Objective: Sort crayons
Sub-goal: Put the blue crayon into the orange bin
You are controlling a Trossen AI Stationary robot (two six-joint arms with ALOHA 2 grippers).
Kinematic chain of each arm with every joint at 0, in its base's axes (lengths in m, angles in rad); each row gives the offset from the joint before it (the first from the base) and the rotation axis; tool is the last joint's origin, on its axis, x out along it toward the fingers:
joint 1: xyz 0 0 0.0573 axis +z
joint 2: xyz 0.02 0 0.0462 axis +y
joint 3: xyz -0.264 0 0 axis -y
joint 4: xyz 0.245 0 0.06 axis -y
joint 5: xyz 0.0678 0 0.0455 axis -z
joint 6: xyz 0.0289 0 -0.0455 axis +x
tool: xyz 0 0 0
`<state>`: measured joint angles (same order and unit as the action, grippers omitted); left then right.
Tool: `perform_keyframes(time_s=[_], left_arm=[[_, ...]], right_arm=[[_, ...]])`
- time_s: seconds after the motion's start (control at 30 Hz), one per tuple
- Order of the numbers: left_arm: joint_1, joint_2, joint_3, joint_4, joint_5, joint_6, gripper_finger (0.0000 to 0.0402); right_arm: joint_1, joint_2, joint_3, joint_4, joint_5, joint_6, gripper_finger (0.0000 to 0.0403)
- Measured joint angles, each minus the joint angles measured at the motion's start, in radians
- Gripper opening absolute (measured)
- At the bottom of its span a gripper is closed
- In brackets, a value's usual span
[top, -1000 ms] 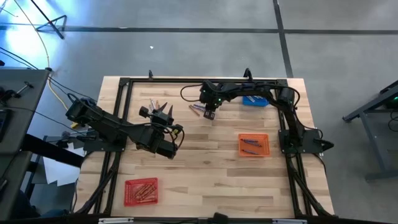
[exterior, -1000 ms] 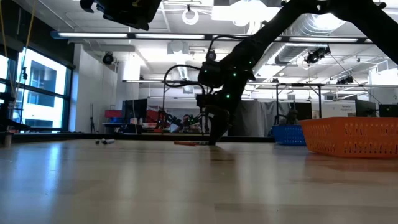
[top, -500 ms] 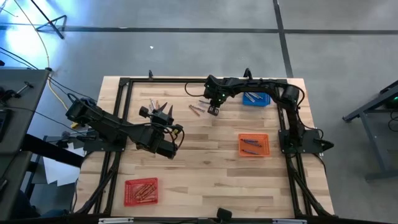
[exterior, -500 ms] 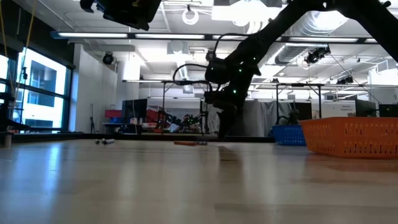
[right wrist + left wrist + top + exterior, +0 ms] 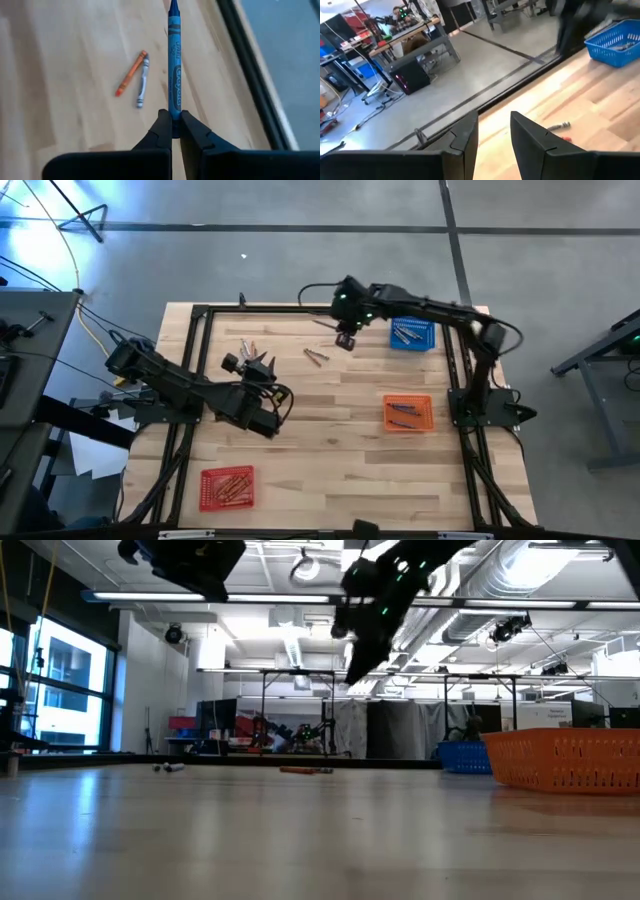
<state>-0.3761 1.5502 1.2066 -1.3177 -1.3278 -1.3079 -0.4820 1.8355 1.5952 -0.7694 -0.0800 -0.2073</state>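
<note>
You're in a lab workshop: exposed silver ceiling ducts (image 5: 520,580), cluttered wooden workbenches (image 5: 405,35), polished grey concrete floor (image 5: 300,260), pale butcher-block table (image 5: 330,470).

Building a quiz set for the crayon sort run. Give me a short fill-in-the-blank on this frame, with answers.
1. The right gripper is shut on a ____ crayon.
2. On the table, an orange crayon lies beside a ____ one.
3. The basket nearest the right gripper is the ____ basket.
4. The left gripper holds ____.

Answers: blue; grey; blue; nothing
</note>
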Motion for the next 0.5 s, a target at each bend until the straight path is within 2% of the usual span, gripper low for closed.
perform_keyframes(time_s=[0.17,0.23,0.33,0.5], left_arm=[[-0.034,0.000,-0.090,-0.026,0.005,-0.149,0.0099],[-0.046,0.000,-0.148,0.009,-0.046,-0.205,0.0099],[-0.062,0.000,-0.248,0.129,-0.206,-0.249,0.0099],[-0.054,0.000,-0.316,0.180,-0.243,-0.379,0.0099]], right_arm=[[0.002,-0.231,-0.159,0.025,0.001,0.058,0.0000],[0.009,-0.328,-0.258,0.099,0.001,0.105,0.0000],[0.034,-0.461,-0.438,0.270,-0.008,0.184,0.0000],[0.113,-0.627,-0.754,0.672,-0.010,0.298,0.0000]])
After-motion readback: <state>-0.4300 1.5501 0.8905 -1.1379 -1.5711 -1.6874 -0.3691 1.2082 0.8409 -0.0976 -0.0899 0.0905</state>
